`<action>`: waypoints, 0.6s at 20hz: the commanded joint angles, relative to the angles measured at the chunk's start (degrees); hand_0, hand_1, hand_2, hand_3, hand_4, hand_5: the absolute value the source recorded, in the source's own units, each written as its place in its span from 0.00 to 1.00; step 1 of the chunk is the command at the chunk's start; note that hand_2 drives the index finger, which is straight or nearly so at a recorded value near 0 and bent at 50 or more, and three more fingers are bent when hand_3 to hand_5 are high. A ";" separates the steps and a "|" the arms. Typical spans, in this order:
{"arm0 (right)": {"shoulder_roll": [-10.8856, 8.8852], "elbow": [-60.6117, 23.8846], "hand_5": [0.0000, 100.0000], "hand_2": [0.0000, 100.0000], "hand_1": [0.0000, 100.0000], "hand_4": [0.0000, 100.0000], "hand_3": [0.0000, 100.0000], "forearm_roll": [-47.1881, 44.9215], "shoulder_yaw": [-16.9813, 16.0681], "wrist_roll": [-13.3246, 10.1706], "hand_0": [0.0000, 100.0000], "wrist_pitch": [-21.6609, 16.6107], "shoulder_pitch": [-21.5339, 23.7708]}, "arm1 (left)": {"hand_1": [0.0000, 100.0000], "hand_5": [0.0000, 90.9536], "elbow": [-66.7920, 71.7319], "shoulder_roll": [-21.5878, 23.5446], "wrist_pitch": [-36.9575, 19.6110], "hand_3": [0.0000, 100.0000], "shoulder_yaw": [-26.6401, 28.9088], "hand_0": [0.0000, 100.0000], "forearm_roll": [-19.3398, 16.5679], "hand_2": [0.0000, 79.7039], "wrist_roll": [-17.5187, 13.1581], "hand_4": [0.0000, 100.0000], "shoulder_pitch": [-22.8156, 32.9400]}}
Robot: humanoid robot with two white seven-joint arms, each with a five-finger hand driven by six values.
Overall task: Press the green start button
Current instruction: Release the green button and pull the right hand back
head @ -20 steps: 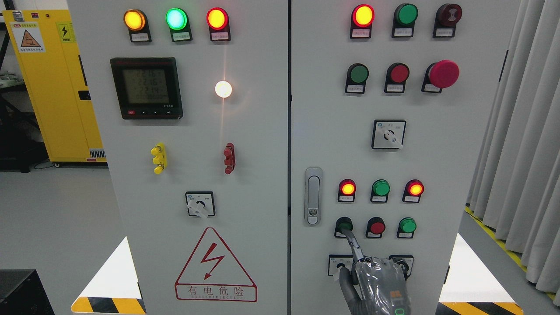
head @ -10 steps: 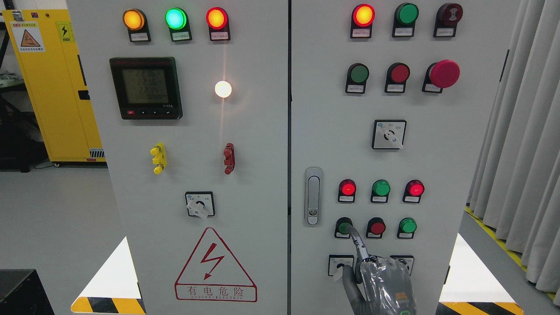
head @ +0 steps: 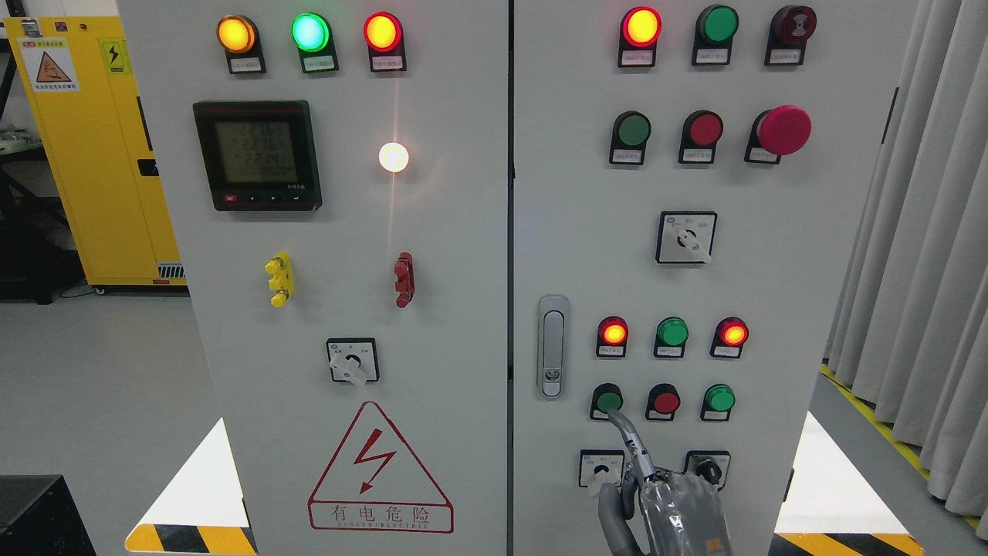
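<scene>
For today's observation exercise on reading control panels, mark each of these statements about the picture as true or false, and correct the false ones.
1. The right hand points one extended finger up toward the green button at the left of the bottom button row. True.
2. The fingertip covers that green button completely. False: the button's green face shows, with the fingertip just below it.
3. The large red mushroom button sits at the upper right of the right-hand panel. True.
4. The door latch is on the left-hand panel. False: it is at the left edge of the right-hand panel.
5. The meter display is on the left-hand panel. True.
</scene>
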 commanded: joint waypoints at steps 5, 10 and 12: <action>-1.82 -2.98 0.09 0.00 0.81 0.11 0.08 -36.35 2.62 9.22 0.79 -3.46 3.01 | 0.56 0.00 0.00 -0.03 0.01 0.00 -0.05 0.12 0.01 0.00 -0.03 0.00 -0.05; -4.63 -3.07 0.00 0.00 0.79 0.00 0.00 -44.19 3.76 9.49 0.81 -3.20 3.19 | 0.56 0.00 0.00 -0.03 0.01 0.00 0.03 0.12 0.01 0.00 -0.03 0.00 0.03; -4.72 -3.07 0.00 0.00 0.79 0.00 0.00 -45.26 3.85 9.49 0.83 -3.02 3.10 | 0.56 0.00 0.00 -0.03 0.01 0.00 0.03 0.12 0.01 0.00 -0.03 0.00 0.03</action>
